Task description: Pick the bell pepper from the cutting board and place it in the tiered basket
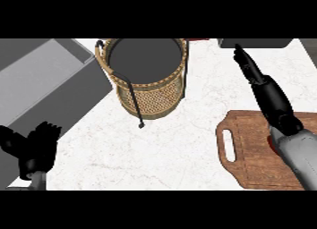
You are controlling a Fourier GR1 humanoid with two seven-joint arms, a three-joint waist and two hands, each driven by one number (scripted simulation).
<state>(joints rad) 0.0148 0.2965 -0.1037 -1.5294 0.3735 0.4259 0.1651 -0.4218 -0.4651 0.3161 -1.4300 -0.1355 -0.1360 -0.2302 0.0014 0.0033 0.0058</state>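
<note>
Marble counter fills the middle of the head view, white with faint veins. Toward the back stands the woven basket, tall and round, its dark inside open to view and a thin black handle hanging down its near side. At the right lies the wooden cutting board, brown, with a slot handle on its left edge.

The right hand stretches far forward over the counter, well past the board, its fingers long and straight and close together, holding nothing that can be seen. Its grey forearm crosses the board. A small patch of red shows at the forearm's left edge on the board; this may be the bell pepper, though most of it is hidden and I cannot tell for sure.

The left hand rests at the lower left, fingers up and spread apart, beside a grey appliance.
</note>
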